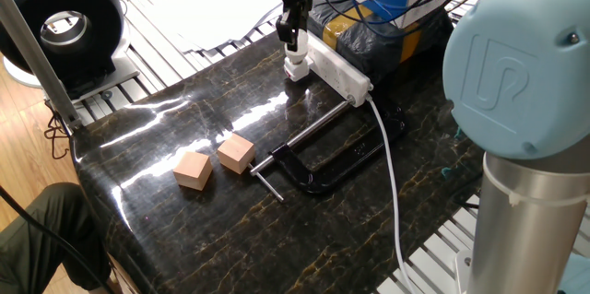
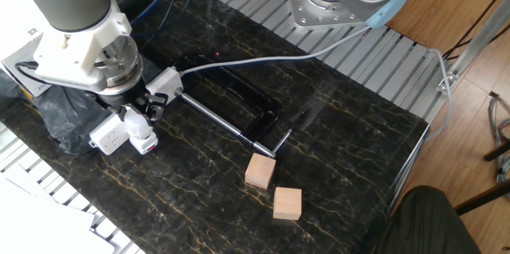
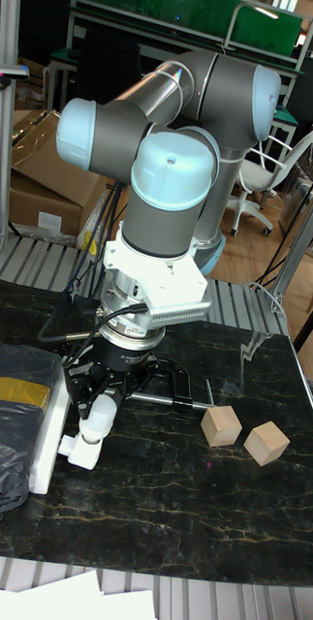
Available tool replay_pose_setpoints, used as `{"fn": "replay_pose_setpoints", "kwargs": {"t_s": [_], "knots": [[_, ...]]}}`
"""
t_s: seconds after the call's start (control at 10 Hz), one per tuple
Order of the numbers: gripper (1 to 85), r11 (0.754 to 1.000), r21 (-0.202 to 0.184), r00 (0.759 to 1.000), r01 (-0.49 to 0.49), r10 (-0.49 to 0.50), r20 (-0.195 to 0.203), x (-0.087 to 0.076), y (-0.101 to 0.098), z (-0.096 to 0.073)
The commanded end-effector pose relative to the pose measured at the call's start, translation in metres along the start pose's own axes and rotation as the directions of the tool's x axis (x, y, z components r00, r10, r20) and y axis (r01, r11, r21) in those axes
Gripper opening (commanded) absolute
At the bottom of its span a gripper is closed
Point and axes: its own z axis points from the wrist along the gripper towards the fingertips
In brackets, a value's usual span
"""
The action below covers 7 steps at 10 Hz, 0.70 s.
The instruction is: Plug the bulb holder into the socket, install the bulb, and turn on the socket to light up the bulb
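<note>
The white socket point(image 1: 339, 70) lies along the back of the dark marble table, beside a black bag. The bulb holder point(image 1: 296, 71) sits against its far end; I cannot tell how deep its plug is seated. The white bulb point(image 1: 294, 53) stands upright in the top of the holder. My gripper point(image 1: 294, 38) comes straight down from above and is shut on the bulb. From the other side, the gripper point(image 2: 137, 119) holds the bulb point(image 2: 141, 130) over the holder point(image 2: 147, 144), next to the socket point(image 2: 111, 136). The tall view shows the gripper point(image 3: 100, 411), bulb point(image 3: 99, 420) and holder point(image 3: 80, 451). The bulb is unlit.
A black C-clamp point(image 1: 318, 160) lies in the middle of the table, at the socket's near end. Two tan wooden cubes point(image 1: 193, 170) point(image 1: 236, 154) sit to its left. The thick white cable point(image 1: 392, 179) runs off the front right. A black bag point(image 1: 392, 41) lies behind the socket.
</note>
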Motion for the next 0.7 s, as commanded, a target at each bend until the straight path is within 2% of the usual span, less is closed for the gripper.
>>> {"fn": "replay_pose_setpoints", "kwargs": {"t_s": [0.0, 0.2, 0.5, 0.6], "knots": [[50.7, 0.999, 0.004, 0.999, 0.035, -0.035, 0.007, -0.0001, -0.0035, -0.0021], [55.7, 0.999, 0.012, 0.999, 0.048, -0.048, -0.004, 0.0024, -0.0049, -0.0018], [58.3, 0.997, 0.027, 0.997, 0.075, -0.075, 0.005, -0.0006, -0.0074, -0.0019], [59.7, 0.993, 0.051, 0.995, 0.102, -0.103, 0.007, -0.0017, -0.0126, -0.004]]}}
